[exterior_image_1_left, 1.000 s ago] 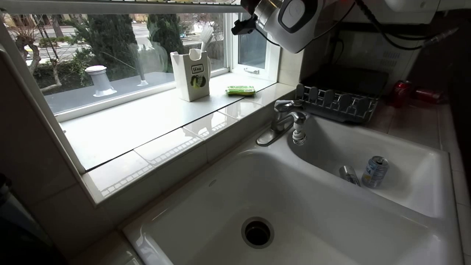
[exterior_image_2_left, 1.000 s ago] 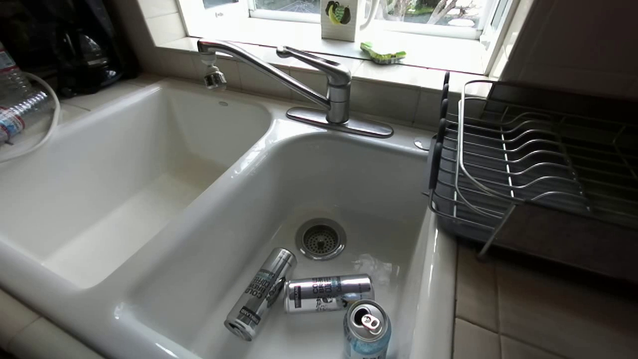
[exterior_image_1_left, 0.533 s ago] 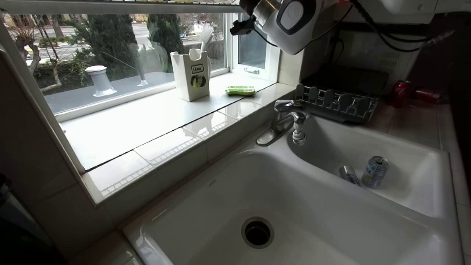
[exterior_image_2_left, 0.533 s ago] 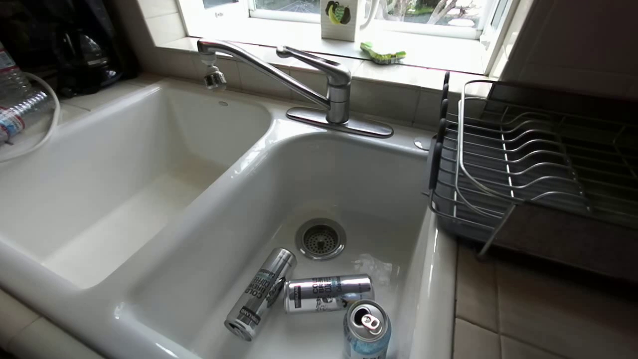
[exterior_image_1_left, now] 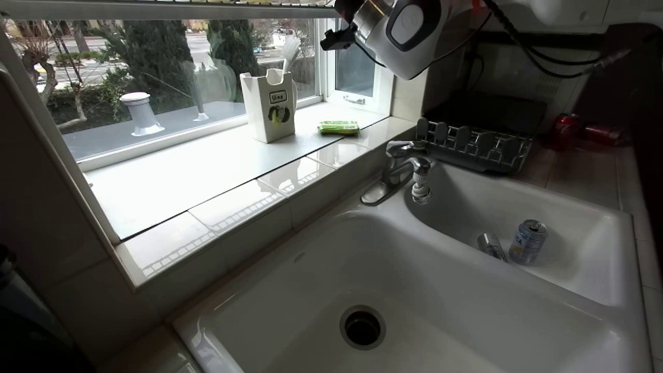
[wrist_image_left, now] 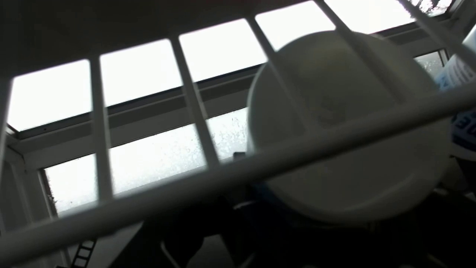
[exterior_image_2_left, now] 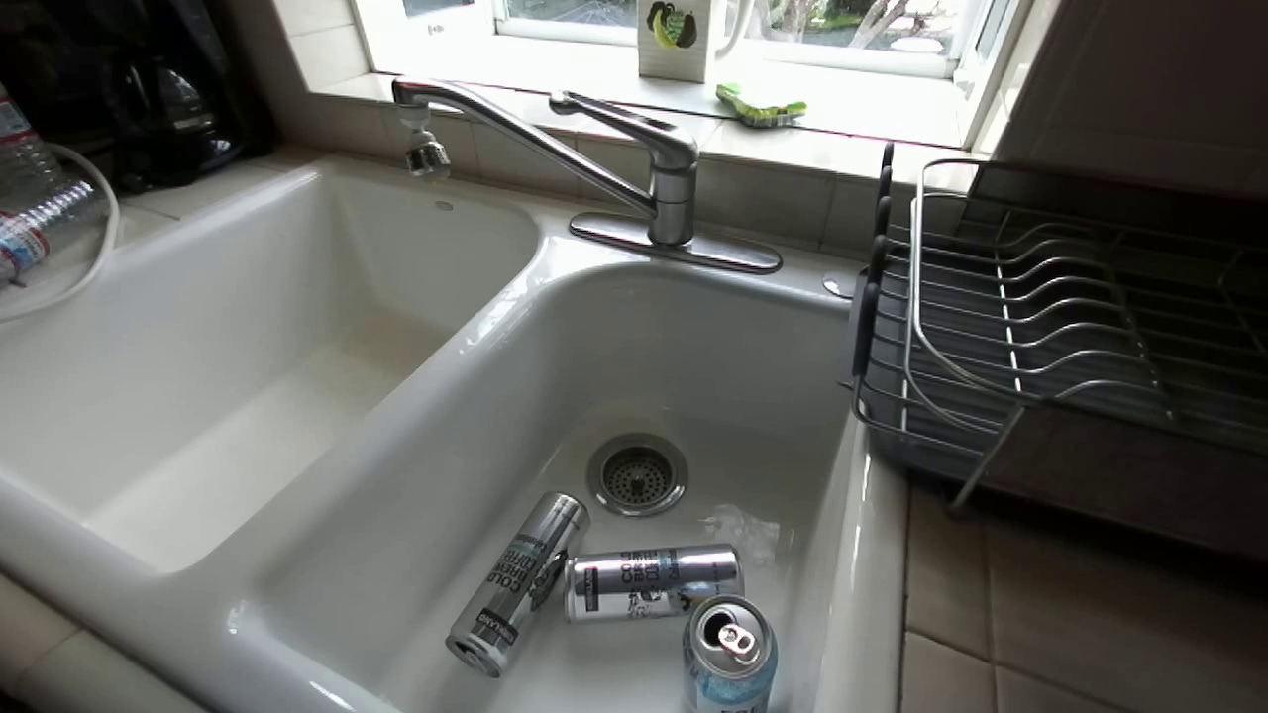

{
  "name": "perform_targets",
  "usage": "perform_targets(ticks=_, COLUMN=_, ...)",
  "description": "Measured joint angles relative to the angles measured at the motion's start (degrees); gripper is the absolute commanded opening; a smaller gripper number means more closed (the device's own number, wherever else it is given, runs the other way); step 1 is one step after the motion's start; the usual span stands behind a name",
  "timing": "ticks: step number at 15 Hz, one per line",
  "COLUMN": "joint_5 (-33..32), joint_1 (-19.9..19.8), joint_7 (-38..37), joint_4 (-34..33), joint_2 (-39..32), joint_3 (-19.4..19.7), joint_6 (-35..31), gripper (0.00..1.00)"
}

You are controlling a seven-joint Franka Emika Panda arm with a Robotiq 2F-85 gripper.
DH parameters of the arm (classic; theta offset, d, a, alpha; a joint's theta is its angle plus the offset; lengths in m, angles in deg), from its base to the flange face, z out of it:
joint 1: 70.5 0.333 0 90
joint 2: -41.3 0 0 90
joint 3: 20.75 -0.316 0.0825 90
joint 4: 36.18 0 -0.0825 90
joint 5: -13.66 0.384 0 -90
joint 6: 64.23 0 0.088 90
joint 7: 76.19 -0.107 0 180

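The gripper (exterior_image_1_left: 348,8), mostly cut off at the top of an exterior view, showed too little to tell whether it stood wide, narrow or holding something. Ahead of it in the wrist view, a round white container (wrist_image_left: 353,178) showed its base behind the pale bars of a wire rack (wrist_image_left: 167,197), beside a white object with blue print (wrist_image_left: 455,78), any contact unclear. Below the gripper, a tall white square-sided pitcher (exterior_image_1_left: 261,111) and a small green packet (exterior_image_1_left: 338,127) rested on the white windowsill (exterior_image_1_left: 197,171).
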Motion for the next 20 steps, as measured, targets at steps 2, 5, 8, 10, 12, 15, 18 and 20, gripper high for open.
perform_targets(ticks=2, joint_5=0.0, joint_1=0.0, joint_7=0.0, joint_4=-0.2, joint_2=-0.3, joint_3=-0.1, joint_6=0.7, gripper=0.38)
perform_targets(ticks=5, joint_5=0.0, joint_1=0.0, joint_7=0.1, joint_4=-0.2, joint_2=-1.0, joint_3=0.0, joint_6=2.6, gripper=0.38)
perform_targets(ticks=8, joint_5=-0.1, joint_1=0.0, joint_7=0.1, joint_4=-0.2, joint_2=-1.7, joint_3=0.0, joint_6=5.2, gripper=0.38)
perform_targets(ticks=10, joint_5=-0.1, joint_1=-0.1, joint_7=0.1, joint_4=-0.1, joint_2=-2.2, joint_3=0.0, joint_6=7.1, gripper=0.38)
perform_targets(ticks=12, joint_5=-0.1, joint_1=-0.1, joint_7=0.1, joint_4=0.0, joint_2=-2.6, joint_3=0.1, joint_6=8.5, gripper=0.38)
perform_targets(ticks=15, joint_5=-0.2, joint_1=-0.1, joint_7=0.2, joint_4=0.1, joint_2=-2.7, joint_3=0.1, joint_6=9.3, gripper=0.38)
perform_targets(ticks=18, joint_5=-0.3, joint_1=0.0, joint_7=0.2, joint_4=0.2, joint_2=-2.7, joint_3=0.1, joint_6=9.5, gripper=0.38)
perform_targets(ticks=20, joint_5=-0.4, joint_1=0.0, joint_7=0.2, joint_4=0.2, joint_2=-2.7, joint_3=0.1, joint_6=9.6, gripper=0.53)
